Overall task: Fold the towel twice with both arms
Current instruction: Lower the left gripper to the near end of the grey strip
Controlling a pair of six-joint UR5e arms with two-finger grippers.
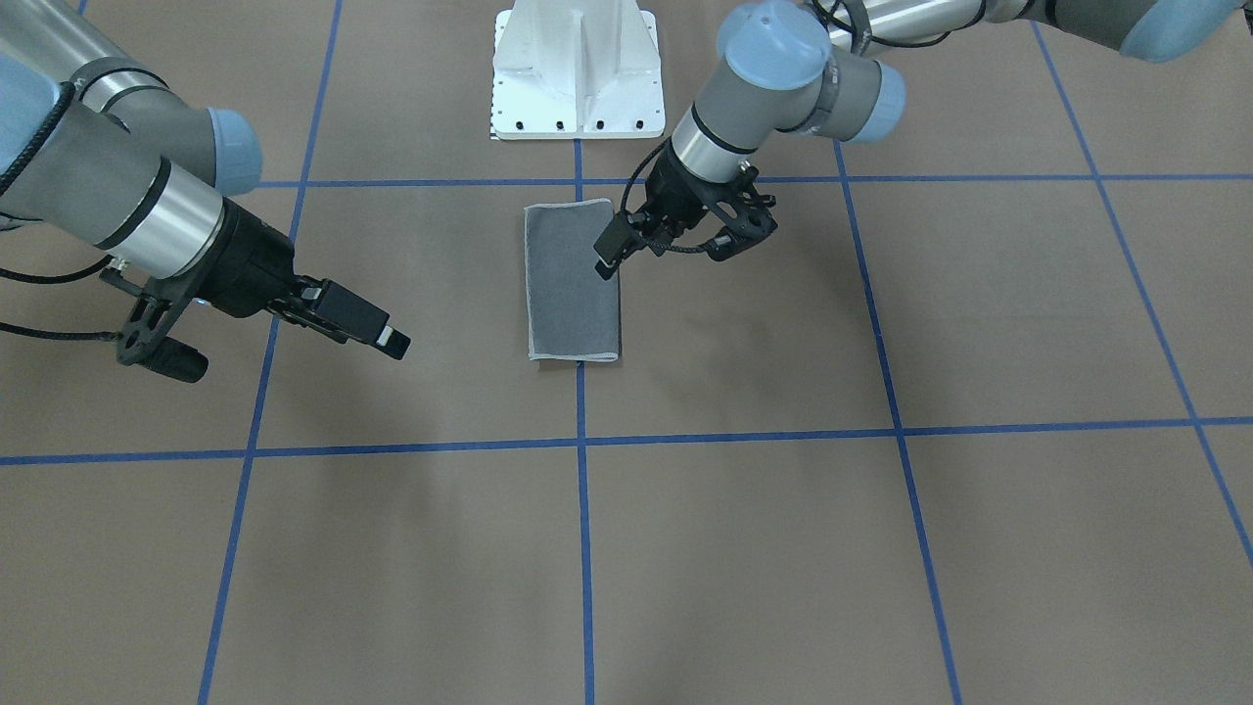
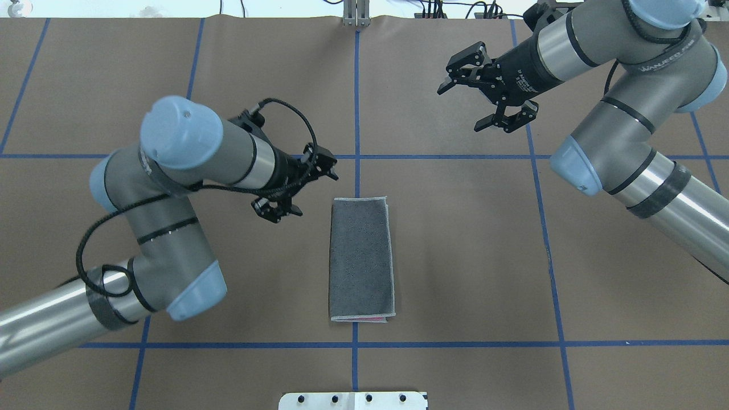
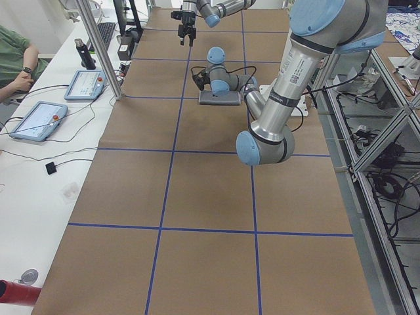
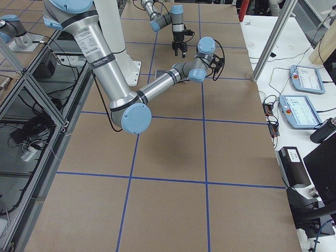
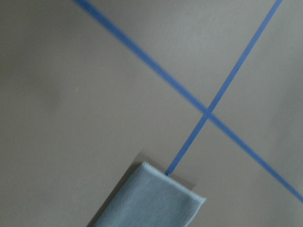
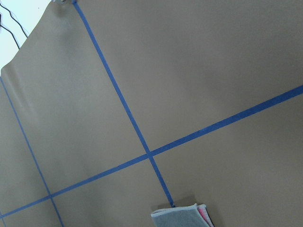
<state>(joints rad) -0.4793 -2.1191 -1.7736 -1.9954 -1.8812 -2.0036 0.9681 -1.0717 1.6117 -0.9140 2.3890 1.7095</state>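
Observation:
The towel (image 2: 361, 259) lies flat on the brown table, folded into a long strip, dark grey face up with light grey edging; a pink edge peeks out at its near end. It also shows in the front view (image 1: 571, 284), the left wrist view (image 5: 151, 203) and the right wrist view (image 6: 182, 217). My left gripper (image 2: 302, 192) is open and empty, just left of the towel's far left corner; it also shows in the front view (image 1: 675, 250). My right gripper (image 2: 485, 94) is open and empty, well beyond and to the right of the towel; it also shows in the front view (image 1: 292, 354).
The white pedestal base (image 1: 576, 73) stands at the table's robot side, close to the towel's near end. Blue tape lines (image 2: 357, 156) grid the brown paper. A side bench with tablets (image 3: 38, 120) and a seated person (image 3: 13, 62) is past the table's far edge.

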